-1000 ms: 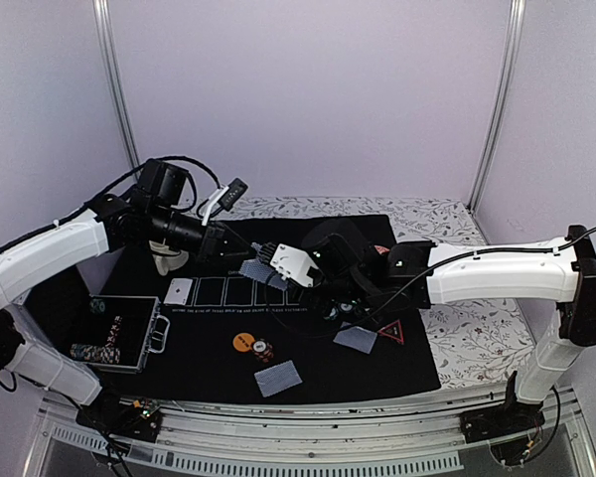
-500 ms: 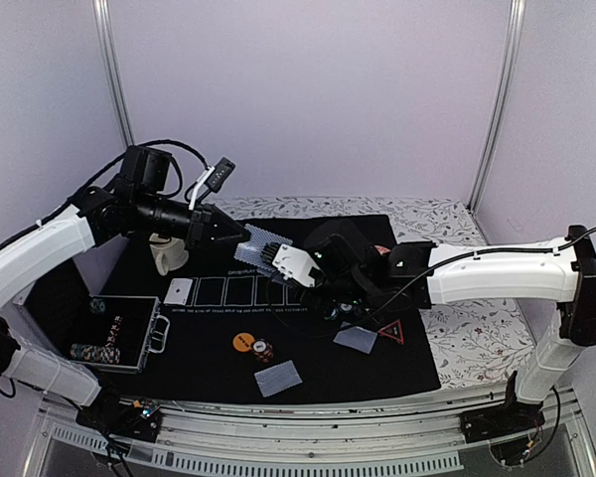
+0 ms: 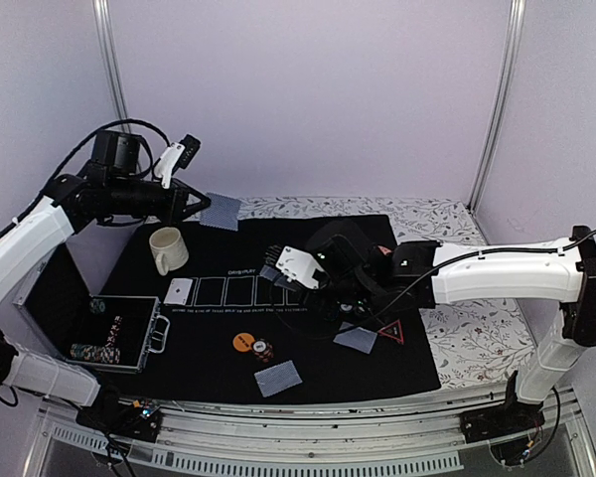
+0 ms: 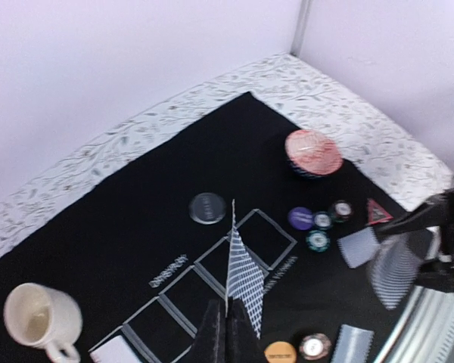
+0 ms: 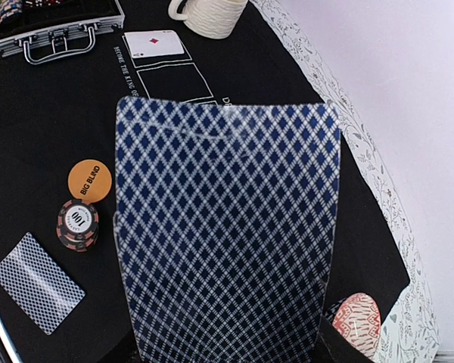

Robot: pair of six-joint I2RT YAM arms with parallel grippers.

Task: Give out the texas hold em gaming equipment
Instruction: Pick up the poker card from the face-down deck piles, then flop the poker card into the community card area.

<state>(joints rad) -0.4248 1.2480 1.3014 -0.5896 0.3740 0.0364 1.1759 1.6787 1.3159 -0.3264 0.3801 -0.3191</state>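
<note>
Now my left hand (image 3: 201, 207) hangs in the air over the far-left part of the black mat (image 3: 199, 363), pinched tight on a single card (image 3: 220, 211). From its wrist camera that card shows nearly edge-on, rising from between the fingers (image 4: 212, 336). My right hand (image 3: 284, 260) grips the deck (image 5: 227, 227) above the row of printed boxes, and its patterned backs fill the right wrist view. Down on the mat, a face-up card (image 3: 179, 290) lies in the leftmost box. The orange disc (image 3: 242, 341) sits just beside a chip stack (image 3: 264, 350). Face-down cards (image 3: 278, 378) lie near the front edge. A second face-down pile (image 3: 356, 339) lies just beside the triangle marker (image 3: 391, 331). The cream mug (image 3: 167, 248) stands on the mat's far-left part.
</note>
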